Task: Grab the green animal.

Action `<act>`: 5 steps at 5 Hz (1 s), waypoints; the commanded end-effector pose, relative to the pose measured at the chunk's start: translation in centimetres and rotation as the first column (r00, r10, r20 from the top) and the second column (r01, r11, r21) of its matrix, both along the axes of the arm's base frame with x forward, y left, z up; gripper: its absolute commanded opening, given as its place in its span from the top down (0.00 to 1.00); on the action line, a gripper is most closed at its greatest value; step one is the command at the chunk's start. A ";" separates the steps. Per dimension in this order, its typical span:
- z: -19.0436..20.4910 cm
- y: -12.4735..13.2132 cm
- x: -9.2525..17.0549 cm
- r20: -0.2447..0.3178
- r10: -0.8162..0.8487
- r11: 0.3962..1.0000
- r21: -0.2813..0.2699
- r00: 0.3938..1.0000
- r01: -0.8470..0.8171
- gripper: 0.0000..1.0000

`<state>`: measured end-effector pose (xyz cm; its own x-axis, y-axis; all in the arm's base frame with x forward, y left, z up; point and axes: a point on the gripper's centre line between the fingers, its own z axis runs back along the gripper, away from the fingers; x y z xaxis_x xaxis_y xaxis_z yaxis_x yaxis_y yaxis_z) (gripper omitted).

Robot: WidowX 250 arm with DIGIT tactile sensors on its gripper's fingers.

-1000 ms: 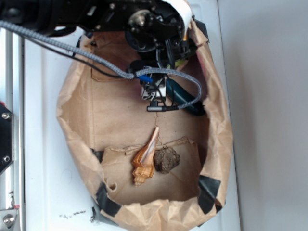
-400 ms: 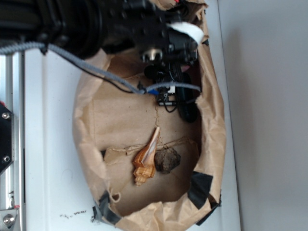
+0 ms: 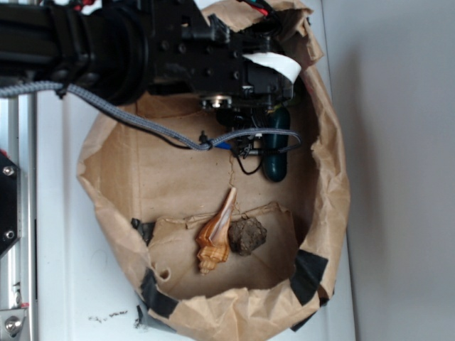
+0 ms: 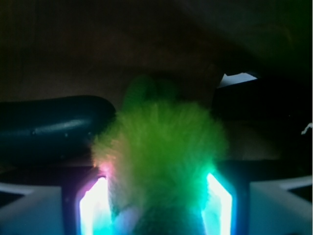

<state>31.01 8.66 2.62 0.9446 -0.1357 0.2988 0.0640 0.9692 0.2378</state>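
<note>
Pincer (image 4: 155,196) has a glowing finger (image 4: 93,205) on either side of the fuzzy green animal (image 4: 159,152), pressed into the fur so I'd call it gripped, right beside the dark cucumber thing (image 4: 49,127) deep in the paper bag (image 3: 114,185).

We see our black arm (image 3: 128,50) with a grey braided cable (image 3: 128,117), a white tag (image 3: 274,64) and blue connector (image 3: 222,146); our gripper (image 4: 156,196) pads (image 4: 93,205) glow cyan.

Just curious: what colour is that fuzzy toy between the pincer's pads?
Bright lime green; the fuzzy toy shows best in the wrist view.
</note>
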 end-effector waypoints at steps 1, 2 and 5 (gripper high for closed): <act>4.8 -1.8 -1.1 0.059 -0.048 0.993 -0.100 0.997 0.054 1.00; 9.0 -4.8 -3.5 0.068 -0.174 0.955 -0.232 0.982 0.185 1.00; 15.3 -6.3 -8.3 0.063 -0.279 0.926 -0.246 0.958 0.286 1.00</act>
